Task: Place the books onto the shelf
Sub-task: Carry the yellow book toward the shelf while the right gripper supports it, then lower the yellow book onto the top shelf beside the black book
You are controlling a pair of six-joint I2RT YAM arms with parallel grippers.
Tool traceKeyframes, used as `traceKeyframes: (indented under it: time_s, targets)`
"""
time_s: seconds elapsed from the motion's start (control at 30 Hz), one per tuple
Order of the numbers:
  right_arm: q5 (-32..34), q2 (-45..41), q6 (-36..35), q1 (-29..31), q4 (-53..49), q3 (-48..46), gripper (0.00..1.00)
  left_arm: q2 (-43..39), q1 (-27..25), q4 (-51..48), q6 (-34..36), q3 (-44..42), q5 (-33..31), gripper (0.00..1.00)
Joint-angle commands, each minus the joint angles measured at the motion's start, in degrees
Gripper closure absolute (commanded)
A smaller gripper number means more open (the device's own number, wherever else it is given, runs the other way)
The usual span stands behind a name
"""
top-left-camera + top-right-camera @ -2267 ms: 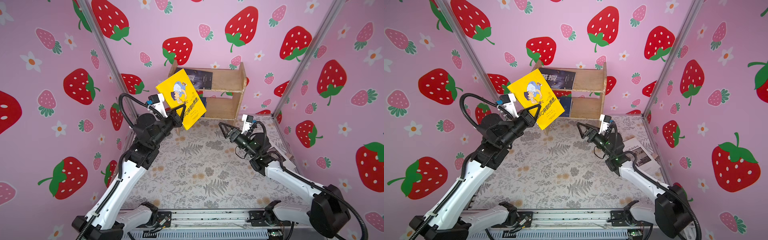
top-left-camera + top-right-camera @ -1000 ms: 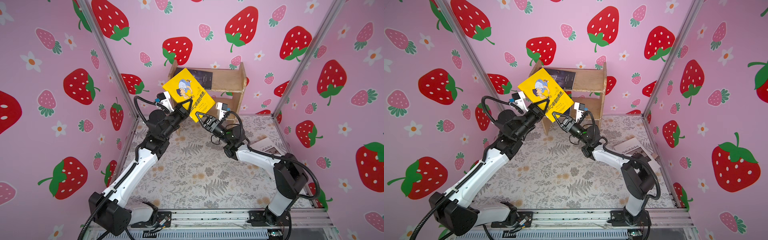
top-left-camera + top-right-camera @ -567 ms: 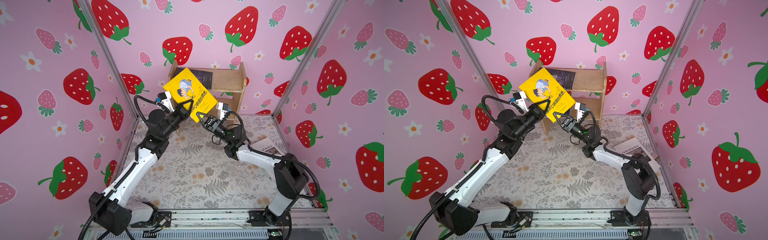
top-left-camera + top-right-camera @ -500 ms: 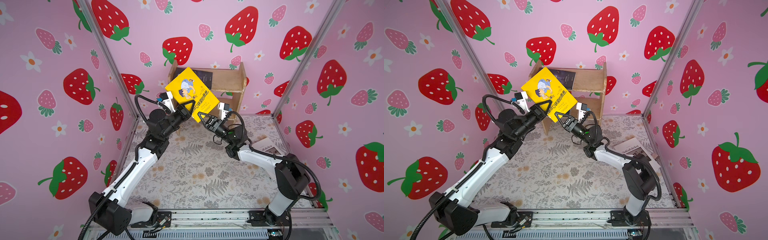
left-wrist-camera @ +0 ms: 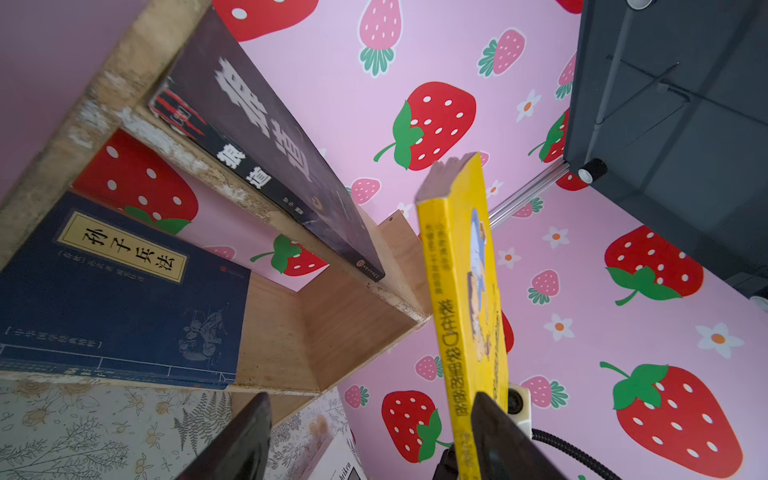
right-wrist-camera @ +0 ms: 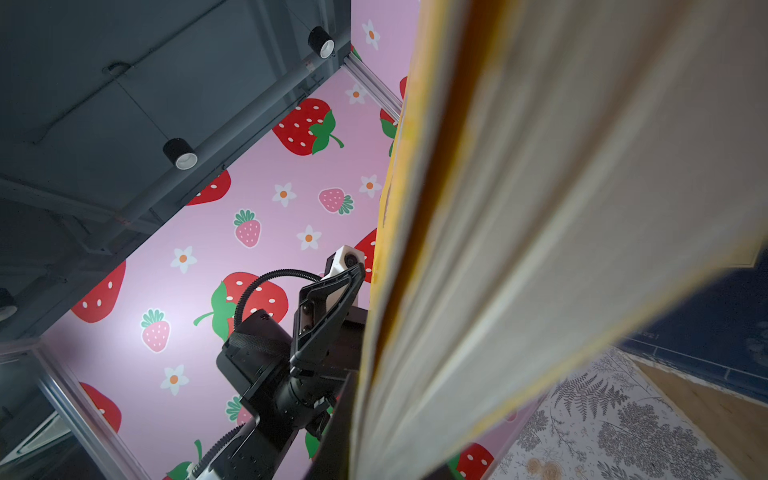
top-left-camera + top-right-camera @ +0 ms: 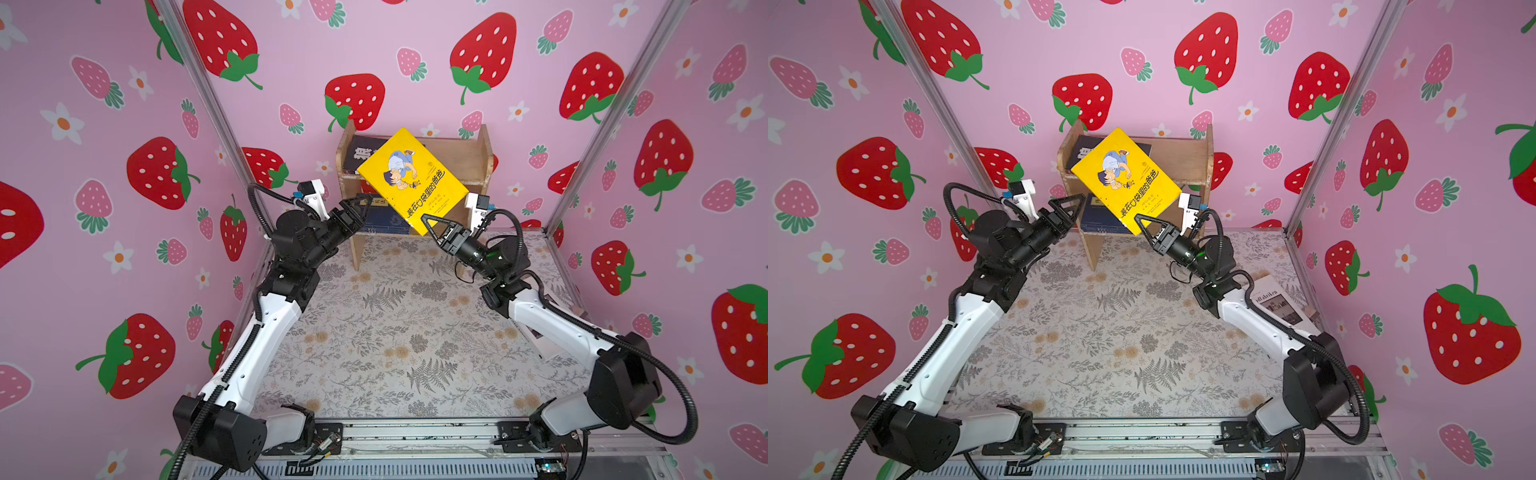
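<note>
— Where's the book right now?
— The yellow book point(image 7: 411, 178) point(image 7: 1125, 174), with a cartoon boy and black characters on its cover, hangs tilted in the air. The right jaws are closed on its lowest corner, and the rest rises up and away from them, in front of the shelf point(image 7: 482, 153) point(image 7: 1200, 158).
— And the left jaws?
— Spread wide, holding nothing. In the left wrist view the yellow spine point(image 5: 465, 291) runs just beside one finger point(image 5: 498, 436). Whether they touch, I can't tell.
— What lies past them?
— Beyond the left jaws, navy books point(image 7: 382, 220) point(image 7: 1096, 216) point(image 5: 116, 291) lie flat on the lower tier, the top one with a yellow title label. Above those, a black book point(image 7: 361, 153) point(image 7: 1079, 151) point(image 5: 266, 137) with white characters lies on the top tier, partly covered by the yellow cover in both top views.
— Anything else?
— A white book point(image 7: 1279, 303) lies on the floral table point(image 7: 386, 332) point(image 7: 1100, 332), to the right of the right jaws beside that arm.
</note>
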Motion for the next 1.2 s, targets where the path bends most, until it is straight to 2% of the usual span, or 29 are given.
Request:
traceKeyframes:
  time_s: [0.0, 0.17, 0.33, 0.57, 0.7, 0.87, 0.93, 0.97, 1.07, 1.1, 1.17]
  targets:
    - [-5.8, -2.2, -0.5, -1.6, 0.4, 1.5, 1.0, 1.1, 1.5, 6.6, -2.5, 1.6, 9.0, 0.23]
    - [-11.4, -2.0, 2.9, -3.4, -1.0, 2.5, 1.0, 3.2, 1.2, 16.5, -4.1, 2.4, 19.1, 0.23]
    - [-14.0, -2.1, 3.4, -4.2, -2.5, 3.2, 1.0, 4.0, 0.5, 17.6, -3.9, 1.9, 20.5, 0.27]
    - [-18.6, -1.3, 5.9, -5.0, -2.8, 5.1, 1.0, 5.2, 0.5, 18.7, -4.8, 2.7, 19.9, 0.52]
    - [-18.8, -1.3, 6.3, -5.3, -2.7, 5.1, 1.0, 5.2, 0.5, 20.3, -5.9, 2.3, 18.8, 0.64]
    - [-18.2, -0.3, 6.9, -5.7, -2.0, 5.7, 1.0, 5.4, 0.4, 23.1, -8.5, 2.3, 18.0, 0.88]
    - [-17.5, 0.1, 7.0, -5.6, -1.5, 5.9, 1.0, 5.4, 0.4, 23.5, -9.2, 2.4, 17.4, 0.93]
    - [-17.2, 0.3, 7.0, -5.6, -1.2, 6.0, 0.95, 5.2, 0.4, 23.7, -9.5, 2.3, 17.0, 0.99]
    - [-15.8, 0.6, 6.1, -5.7, -0.4, 6.5, 0.89, 4.6, 0.4, 24.5, -10.9, 2.3, 14.2, 1.0]
    - [-15.1, 0.5, 5.5, -5.7, -0.5, 6.8, 0.83, 4.6, 0.5, 24.1, -11.2, 2.8, 13.1, 1.0]
    - [-12.9, 0.1, 3.6, -5.7, -1.4, 7.0, 0.57, 4.7, 0.4, 22.5, -11.7, 4.7, 11.0, 1.0]
